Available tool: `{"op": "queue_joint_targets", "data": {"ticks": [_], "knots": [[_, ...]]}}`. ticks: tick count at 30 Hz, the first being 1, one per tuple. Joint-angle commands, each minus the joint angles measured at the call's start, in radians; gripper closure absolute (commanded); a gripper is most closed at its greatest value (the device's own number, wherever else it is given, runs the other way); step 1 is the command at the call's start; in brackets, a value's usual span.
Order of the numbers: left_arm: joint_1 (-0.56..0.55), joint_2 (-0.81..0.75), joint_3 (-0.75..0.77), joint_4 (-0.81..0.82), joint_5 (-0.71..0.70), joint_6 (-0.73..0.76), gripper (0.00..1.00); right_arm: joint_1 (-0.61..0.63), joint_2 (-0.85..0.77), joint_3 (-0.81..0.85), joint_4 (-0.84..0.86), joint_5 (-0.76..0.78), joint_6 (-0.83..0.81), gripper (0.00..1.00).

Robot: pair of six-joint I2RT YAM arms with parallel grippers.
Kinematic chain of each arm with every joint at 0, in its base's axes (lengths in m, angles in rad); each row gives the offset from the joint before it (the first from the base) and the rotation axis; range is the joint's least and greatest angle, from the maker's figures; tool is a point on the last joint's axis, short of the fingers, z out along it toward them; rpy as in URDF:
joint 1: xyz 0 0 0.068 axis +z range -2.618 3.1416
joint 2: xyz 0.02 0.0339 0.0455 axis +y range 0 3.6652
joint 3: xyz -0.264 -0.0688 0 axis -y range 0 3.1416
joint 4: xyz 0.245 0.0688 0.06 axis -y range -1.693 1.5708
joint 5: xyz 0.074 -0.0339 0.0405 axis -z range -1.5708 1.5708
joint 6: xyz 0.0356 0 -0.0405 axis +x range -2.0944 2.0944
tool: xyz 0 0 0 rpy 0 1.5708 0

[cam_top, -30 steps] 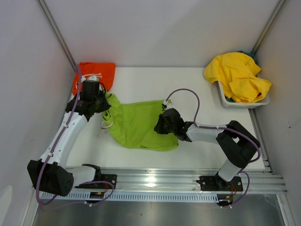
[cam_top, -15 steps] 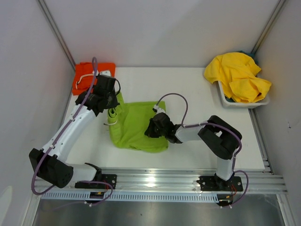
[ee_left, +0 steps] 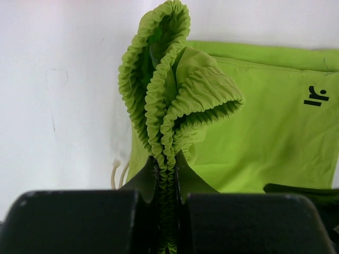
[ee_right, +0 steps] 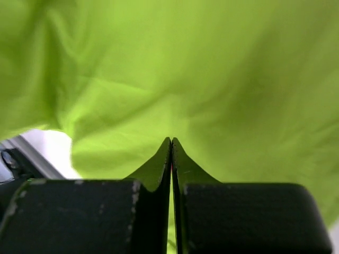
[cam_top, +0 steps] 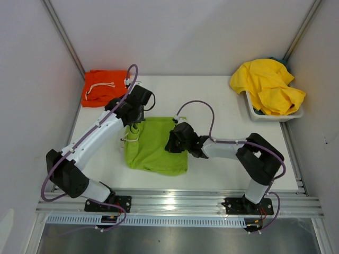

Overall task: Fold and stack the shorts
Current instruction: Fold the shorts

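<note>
The lime green shorts point(cam_top: 156, 151) lie folded over in the middle of the table, dark logo point(ee_left: 315, 97) facing up. My left gripper point(cam_top: 132, 117) is shut on their gathered elastic waistband point(ee_left: 167, 100) at the left edge and holds it up off the table. My right gripper point(cam_top: 174, 142) is shut and empty over the green fabric point(ee_right: 201, 79) at the right side, and the cloth fills its view. A white drawstring point(cam_top: 126, 140) hangs at the left edge. The orange shorts point(cam_top: 103, 87) lie folded at the back left corner. Yellow shorts point(cam_top: 269, 84) are heaped in a bin at the back right.
A white bin point(cam_top: 253, 112) holds the yellow heap at the back right. Grey walls close the left, back and right sides. An aluminium rail point(cam_top: 212, 198) runs along the near edge by the arm bases.
Only the left gripper held the green shorts: it moved right and away from the orange shorts, the right moved left. The green cloth went from spread wide to a narrower fold.
</note>
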Motion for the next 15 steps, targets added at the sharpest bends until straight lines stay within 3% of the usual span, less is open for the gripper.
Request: {"op": "queue_joint_targets", "data": {"ticks": [1,6,15], "knots": [[-0.054,0.026,0.066,-0.023,-0.116,-0.033,1.0,-0.037,-0.164,0.021,-0.078,-0.012,-0.036,1.0],[-0.115,0.087,0.119,-0.083,-0.2,-0.091,1.0,-0.108,-0.266,-0.063,-0.141,0.005,-0.024,1.0],[-0.247,0.214,0.254,-0.197,-0.31,-0.203,1.0,-0.244,-0.326,-0.214,-0.101,-0.047,-0.025,1.0]]}}
